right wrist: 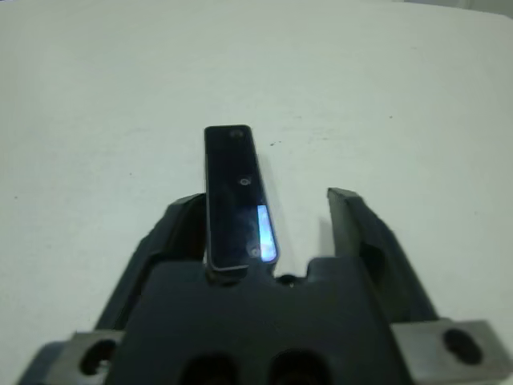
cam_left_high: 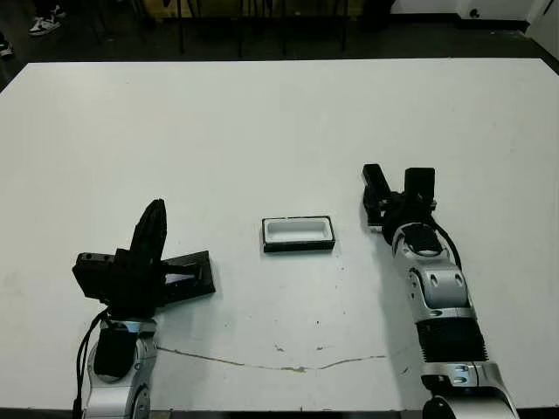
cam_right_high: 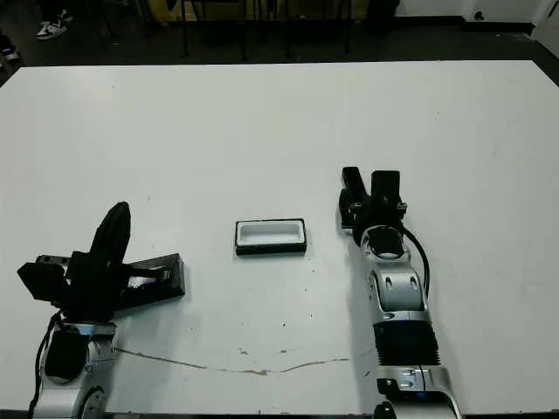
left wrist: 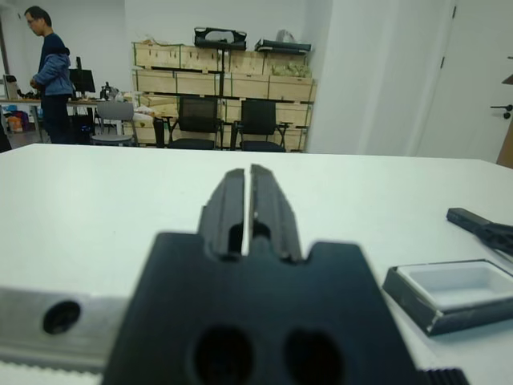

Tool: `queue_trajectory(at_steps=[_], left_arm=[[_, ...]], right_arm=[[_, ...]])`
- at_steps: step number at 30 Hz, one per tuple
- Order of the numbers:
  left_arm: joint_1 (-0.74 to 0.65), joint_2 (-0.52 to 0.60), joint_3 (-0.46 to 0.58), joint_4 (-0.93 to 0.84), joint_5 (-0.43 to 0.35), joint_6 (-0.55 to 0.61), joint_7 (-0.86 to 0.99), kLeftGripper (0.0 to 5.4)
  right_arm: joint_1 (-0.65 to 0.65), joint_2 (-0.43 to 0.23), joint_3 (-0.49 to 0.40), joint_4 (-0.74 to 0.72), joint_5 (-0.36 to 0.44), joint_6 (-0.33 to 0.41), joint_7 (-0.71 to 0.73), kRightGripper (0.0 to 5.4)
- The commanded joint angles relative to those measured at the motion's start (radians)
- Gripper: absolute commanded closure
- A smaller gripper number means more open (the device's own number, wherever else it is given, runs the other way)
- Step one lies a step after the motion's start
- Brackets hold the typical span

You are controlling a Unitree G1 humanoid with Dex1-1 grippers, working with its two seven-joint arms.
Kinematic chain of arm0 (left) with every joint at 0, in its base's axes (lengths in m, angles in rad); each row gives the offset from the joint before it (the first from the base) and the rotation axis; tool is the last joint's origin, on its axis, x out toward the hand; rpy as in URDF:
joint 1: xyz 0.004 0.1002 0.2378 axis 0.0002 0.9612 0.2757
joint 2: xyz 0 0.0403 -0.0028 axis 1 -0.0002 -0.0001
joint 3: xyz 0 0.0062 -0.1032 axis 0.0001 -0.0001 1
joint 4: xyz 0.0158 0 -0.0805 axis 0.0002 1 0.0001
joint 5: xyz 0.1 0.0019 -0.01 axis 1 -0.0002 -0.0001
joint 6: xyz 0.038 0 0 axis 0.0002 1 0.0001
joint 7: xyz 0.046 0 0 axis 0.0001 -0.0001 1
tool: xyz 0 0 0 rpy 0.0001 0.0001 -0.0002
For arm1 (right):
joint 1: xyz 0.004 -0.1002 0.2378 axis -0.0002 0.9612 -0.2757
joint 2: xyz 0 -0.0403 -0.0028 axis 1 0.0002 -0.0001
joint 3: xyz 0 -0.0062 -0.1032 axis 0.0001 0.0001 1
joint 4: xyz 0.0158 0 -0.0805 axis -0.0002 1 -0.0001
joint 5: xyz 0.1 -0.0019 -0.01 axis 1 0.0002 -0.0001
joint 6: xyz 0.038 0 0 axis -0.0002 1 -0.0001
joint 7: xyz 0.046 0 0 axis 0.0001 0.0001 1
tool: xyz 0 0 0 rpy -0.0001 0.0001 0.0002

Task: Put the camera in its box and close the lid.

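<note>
A white table point(cam_left_high: 262, 122) fills the head views, scuffed with a thin brownish line near its front edge; beyond its far edge the floor is dark, and the left wrist view shows a room with wooden crates, black chairs and a person standing at a desk. The box point(cam_left_high: 299, 234) sits near the middle of the table, open, its white lining showing and nothing in it. The lid point(cam_left_high: 185, 278) lies flat well to the robot's left of the box, partly under the left gripper point(cam_left_high: 154, 218), whose two fingers point(left wrist: 248, 210) stand pressed together with only a hairline slit between them and hold nothing. On the other side of the box, apart from it, the right gripper point(right wrist: 280, 216) rests low over the table with its jaws spread. The camera point(right wrist: 238, 195) lies against one finger point(right wrist: 180, 220), its glossy face catching a bluish glint; a clear gap separates it from the other finger point(right wrist: 365, 233).
</note>
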Motion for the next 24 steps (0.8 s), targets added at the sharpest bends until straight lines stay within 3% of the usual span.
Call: queue_trajectory(at_steps=[1, 5, 10, 16, 19, 24], left_arm=[[0.025, 0.006, 0.003, 0.023, 0.007, -0.002, 0.000, 5.40], [0.028, 0.000, 0.002, 0.014, -0.008, 0.013, 0.000, 5.40], [0.029, 0.002, 0.000, 0.012, 0.002, 0.012, 0.006, 5.40], [0.029, -0.002, 0.001, 0.012, -0.001, 0.010, 0.008, 5.40], [0.030, 0.000, 0.000, 0.010, -0.007, 0.016, 0.005, 5.40], [0.031, 0.004, 0.000, 0.012, 0.004, 0.010, 0.007, 5.40]], right_arm=[[0.041, -0.018, 0.010, 0.017, -0.008, 0.053, 0.017, 2.88], [0.036, -0.037, 0.013, 0.002, -0.005, 0.073, 0.047, 3.62], [0.017, -0.069, 0.014, -0.033, 0.006, 0.159, 0.093, 4.51], [0.007, -0.091, -0.012, -0.080, 0.041, 0.237, 0.138, 4.76], [0.019, -0.105, -0.028, -0.127, 0.064, 0.228, 0.162, 4.76], [0.042, -0.152, -0.074, -0.209, 0.145, 0.126, 0.280, 4.76]])
